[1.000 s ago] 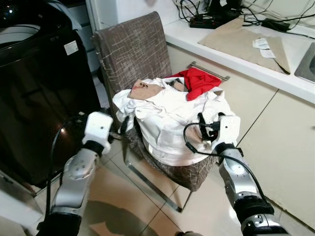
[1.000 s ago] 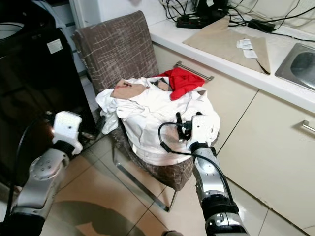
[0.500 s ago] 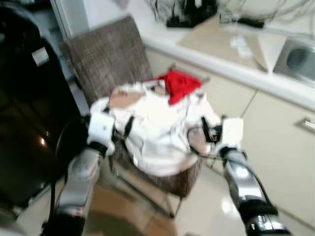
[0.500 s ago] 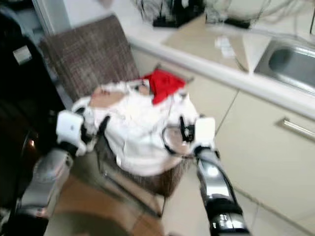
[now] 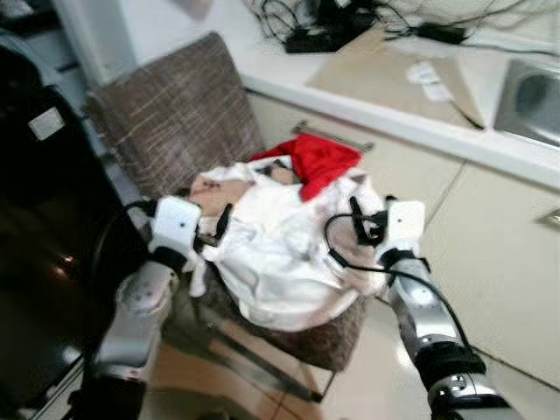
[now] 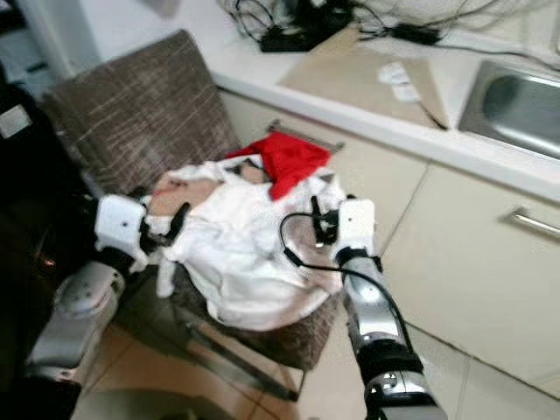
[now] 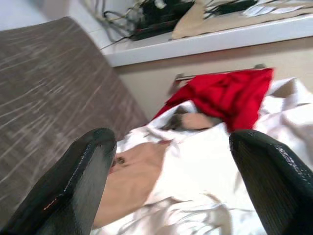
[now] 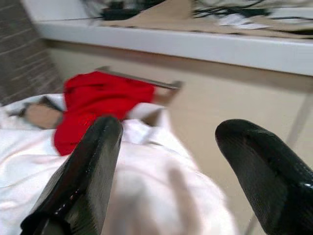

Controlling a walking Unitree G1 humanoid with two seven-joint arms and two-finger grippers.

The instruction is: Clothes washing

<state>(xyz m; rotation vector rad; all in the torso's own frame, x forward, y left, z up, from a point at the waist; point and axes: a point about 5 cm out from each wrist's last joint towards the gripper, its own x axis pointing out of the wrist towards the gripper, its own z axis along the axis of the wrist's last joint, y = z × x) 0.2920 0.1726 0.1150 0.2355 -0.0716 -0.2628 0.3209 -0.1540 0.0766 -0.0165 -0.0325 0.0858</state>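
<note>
We see a home kitchen that doubles as a laundry corner. Along the upper right of the frame runs a white countertop (image 5: 411,109) over cream cabinet fronts (image 6: 490,289) with metal bar handles (image 6: 532,224), and a steel sink (image 6: 516,101) is set into it at the far right. On the counter at the top lie a black power strip with tangled cables (image 5: 328,31) and a tan cloth (image 5: 394,70). A dark glossy appliance (image 5: 44,254) fills the left edge. A fabric dining chair (image 5: 175,122) stands mid-frame, heaped with clothes (image 5: 280,236), on a glossy tiled floor (image 6: 219,385).
</note>
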